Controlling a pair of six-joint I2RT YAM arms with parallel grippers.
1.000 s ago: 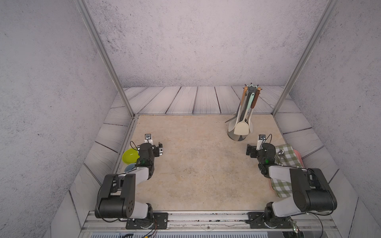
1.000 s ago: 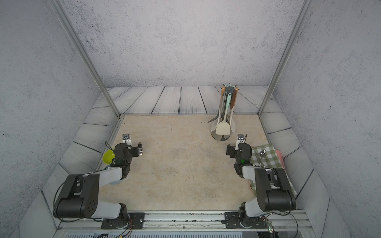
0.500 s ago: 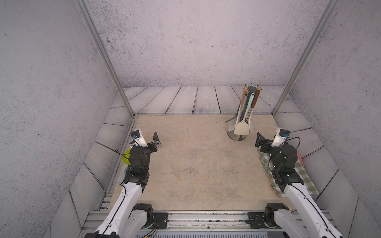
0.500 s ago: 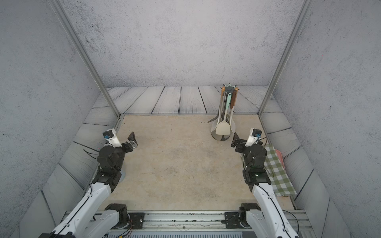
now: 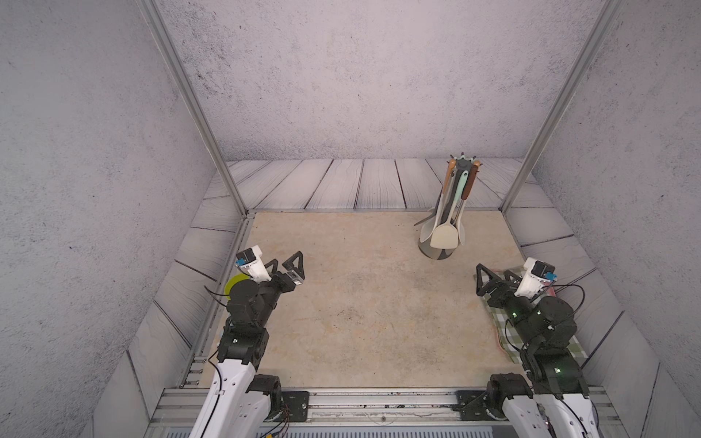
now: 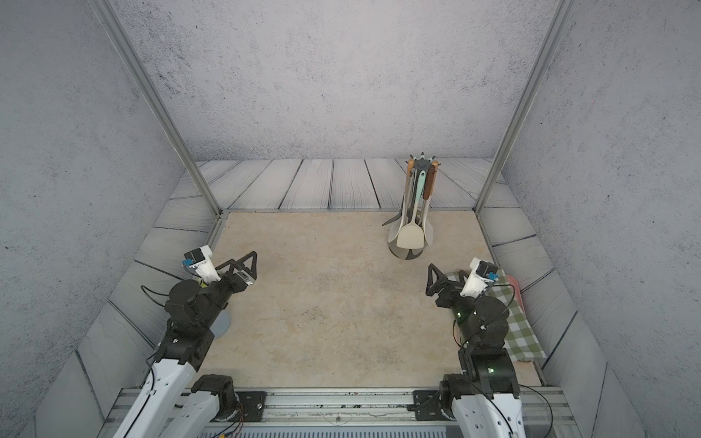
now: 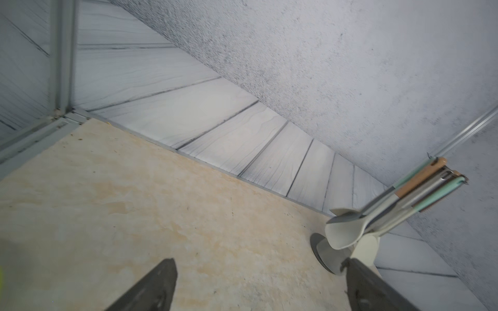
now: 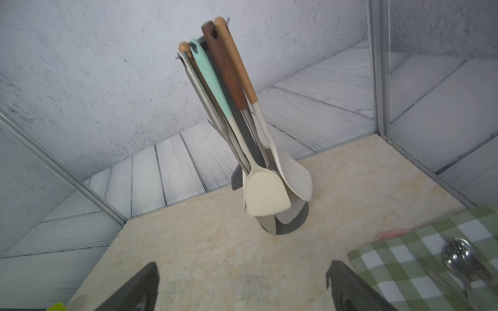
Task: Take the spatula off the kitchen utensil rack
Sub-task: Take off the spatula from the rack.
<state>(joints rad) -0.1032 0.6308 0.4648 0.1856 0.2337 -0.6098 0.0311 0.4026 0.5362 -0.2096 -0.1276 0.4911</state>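
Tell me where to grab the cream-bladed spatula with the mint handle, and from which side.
Likely best: take the spatula by its mint handle, mid-length, approaching from the robot-facing side with the right gripper, jaws open. It hangs blade-down at the front of the kitchen utensil rack; other utensils crowd behind it.

Robot test cell in lab, dressed as mock kitchen. Enclosure framed by aluminium posts (image 5: 189,102). Walls (image 5: 360,76) covered in printed concrete-look sheet; lower bands (image 5: 341,186) printed as grey wood planks. Beige stone-look tabletop (image 5: 360,311) laid inside frame. Left arm (image 5: 250,303) and right arm (image 5: 550,322) bolted to slotted aluminium rail (image 5: 379,396) at front edge, cables left exposed. Kitchen props set out: kitchen utensil rack (image 5: 463,165), green checked cloth (image 6: 519,330), metal spoon (image 8: 458,255).
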